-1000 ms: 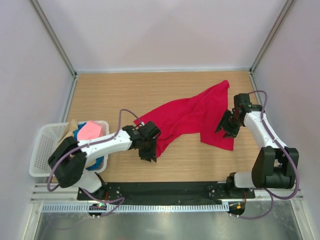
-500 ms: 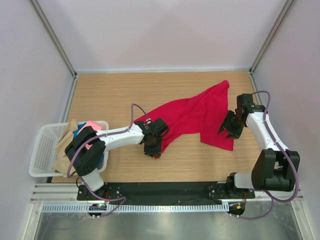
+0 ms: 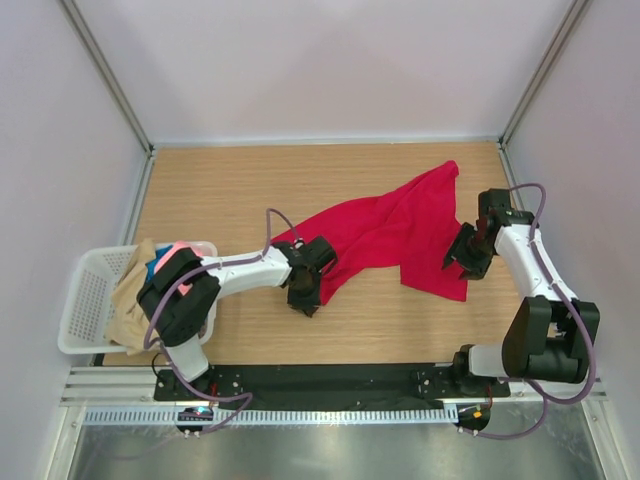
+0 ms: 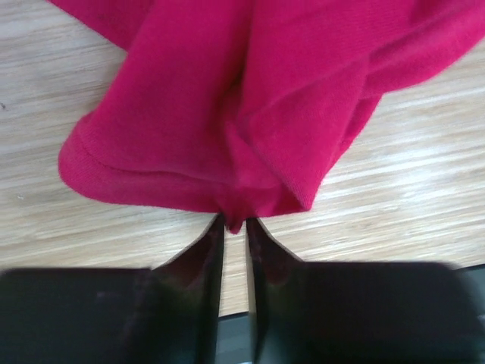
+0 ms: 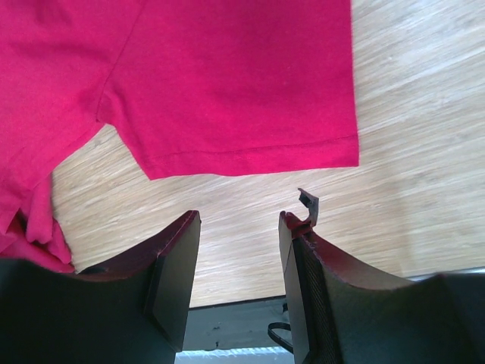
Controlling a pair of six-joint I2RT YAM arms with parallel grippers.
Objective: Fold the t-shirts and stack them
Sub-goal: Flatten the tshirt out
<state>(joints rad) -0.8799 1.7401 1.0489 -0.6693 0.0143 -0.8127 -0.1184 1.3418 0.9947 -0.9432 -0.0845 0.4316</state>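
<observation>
Nothing was folded yet: the red shirt (image 3: 385, 230) lay crumpled, hem pinched between the left fingers (image 4: 206, 254). The right fingers (image 5: 176, 262) stood spread and empty, its sleeve just ahead. Other shirts (image 3: 165, 262) sat in the basket (image 3: 80, 300).

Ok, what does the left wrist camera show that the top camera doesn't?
Only the left wrist view: the left fingers pinching a small fold at the hem of the bright red cloth t-shirt. Only the top view: the white plastic mesh basket with pink, blue and beige cloth, and the right arm beside the shirt's other end. Both: the red shirt on the wooden table.
</observation>
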